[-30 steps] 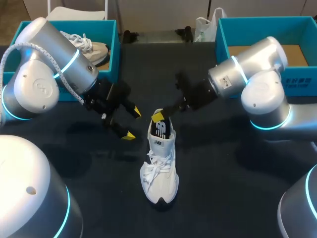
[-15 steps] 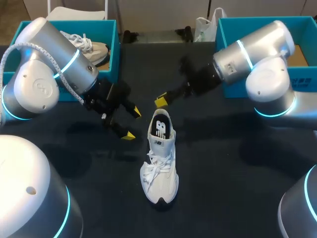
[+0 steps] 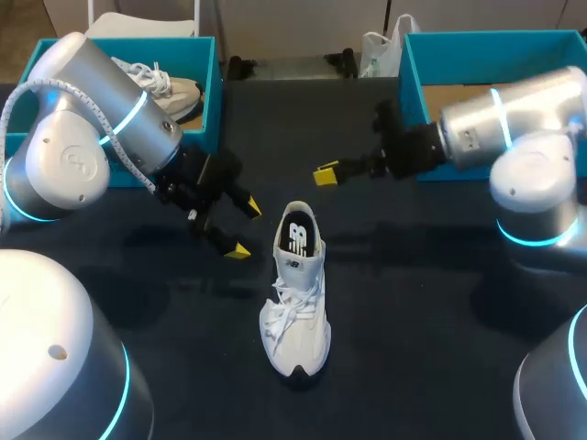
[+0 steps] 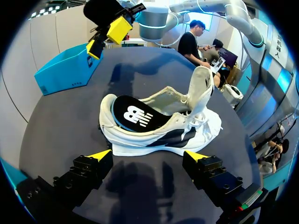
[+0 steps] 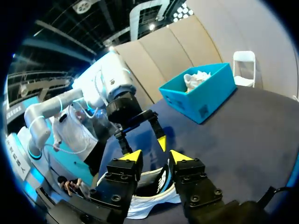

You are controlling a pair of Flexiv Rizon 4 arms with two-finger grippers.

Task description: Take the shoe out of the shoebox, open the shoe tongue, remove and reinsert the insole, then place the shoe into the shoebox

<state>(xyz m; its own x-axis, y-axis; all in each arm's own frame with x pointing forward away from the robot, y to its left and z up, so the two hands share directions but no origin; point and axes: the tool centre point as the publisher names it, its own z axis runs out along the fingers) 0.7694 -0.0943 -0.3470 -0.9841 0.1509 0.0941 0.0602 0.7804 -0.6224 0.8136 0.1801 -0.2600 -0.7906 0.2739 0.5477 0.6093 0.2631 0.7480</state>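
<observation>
**White shoe out on the table, both grippers off it**

The teal shoebox [image 3: 204, 64], beyond the shoe's heel and off to its left, holds a second, pale shoe [image 3: 170, 90]. The other teal shoebox [image 3: 477, 44], beyond the heel and off to its right, shows a brown cardboard floor (my right arm [image 3: 514, 137] hides part of it).

The white shoe [image 3: 298, 344] stands upright on the dark table [image 3: 413, 321], outside both boxes, with its heel toward them. A black insole [image 4: 135, 114] lies in the heel. The tongue [image 4: 202, 88] stands up above the laces [image 3: 292, 298]. How the insole sits toward the toe I cannot tell, since the tongue and laces cover it.

The left gripper [image 3: 245, 229] hangs just beside the shoe's heel, on its left, with fingers spread wide and nothing in them. In the left wrist view the shoe lies just ahead of the yellow tips, across the gap between them, untouched. The right gripper [image 3: 326, 172] is up beyond the heel and to its right, apart from the shoe. Its tips stand close together with only a narrow gap, and they hold nothing.
</observation>
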